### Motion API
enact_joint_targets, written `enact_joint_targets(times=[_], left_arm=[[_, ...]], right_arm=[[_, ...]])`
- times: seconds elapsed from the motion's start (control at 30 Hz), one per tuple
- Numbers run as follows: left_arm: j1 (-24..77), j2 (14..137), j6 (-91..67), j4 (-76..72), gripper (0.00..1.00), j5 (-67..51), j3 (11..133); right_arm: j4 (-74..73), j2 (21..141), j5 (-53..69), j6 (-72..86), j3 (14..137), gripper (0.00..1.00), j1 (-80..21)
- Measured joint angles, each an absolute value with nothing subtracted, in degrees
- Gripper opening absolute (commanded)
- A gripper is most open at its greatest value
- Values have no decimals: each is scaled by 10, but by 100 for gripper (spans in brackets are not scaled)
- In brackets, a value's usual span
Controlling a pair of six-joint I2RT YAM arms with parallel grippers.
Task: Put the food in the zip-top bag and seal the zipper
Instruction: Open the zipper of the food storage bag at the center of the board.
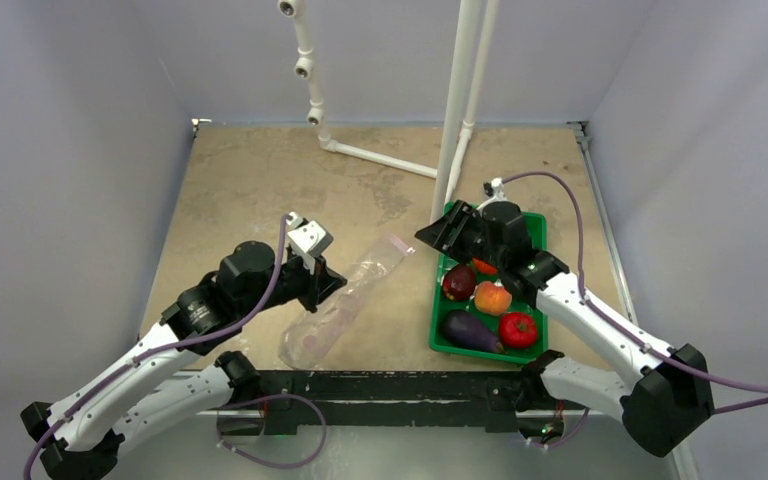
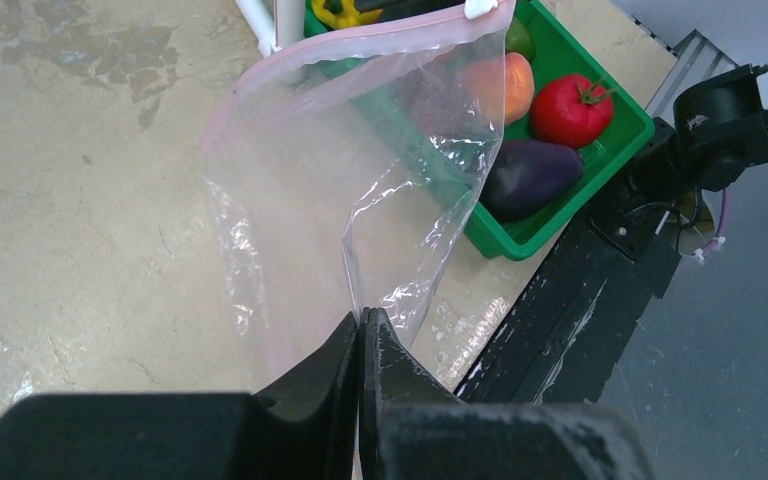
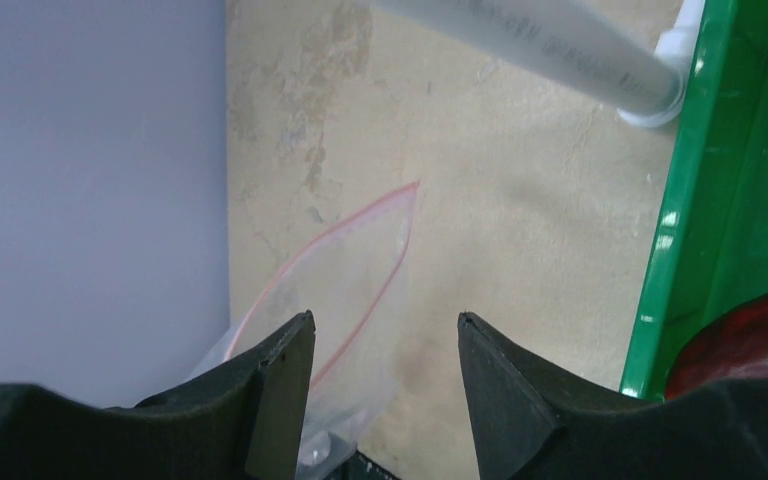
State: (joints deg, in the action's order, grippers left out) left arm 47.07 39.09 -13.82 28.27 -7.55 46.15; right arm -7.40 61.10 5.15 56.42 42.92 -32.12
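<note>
**Top view with both wrist views.** The green ribbed tray serves as the reference. All the visible food lies inside it. A purple eggplant lies at its near end, with a red tomato beside it toward the tray's right wall. A peach sits just behind these two, and a dark red fruit rests against the tray's left wall. The left wrist view adds a yellow pepper at the tray's far end, partly cut off by the frame. The zip-top bag, clear and crinkled, is held up above the table to the left of the tray and apart from it. Its mouth end points toward the tray's far-left corner. The zipper, a pale pink strip, runs along that mouth edge, and it cannot be told whether it is pressed closed. The left gripper is on the side of the bag facing away from the tray, its fingers pressed together on a fold of the bag's film. The right gripper hangs over the tray's far-left corner, facing the bag's mouth, with its jaws apart and nothing between them. A white pipe stands just behind that corner of the tray.
</note>
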Motion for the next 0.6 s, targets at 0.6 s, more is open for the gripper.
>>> enact_joint_targets(times=[0.6], left_arm=[[474, 391, -128, 276, 0, -104, 460]], right_arm=[[-20, 651, 177, 488, 421, 50, -300]])
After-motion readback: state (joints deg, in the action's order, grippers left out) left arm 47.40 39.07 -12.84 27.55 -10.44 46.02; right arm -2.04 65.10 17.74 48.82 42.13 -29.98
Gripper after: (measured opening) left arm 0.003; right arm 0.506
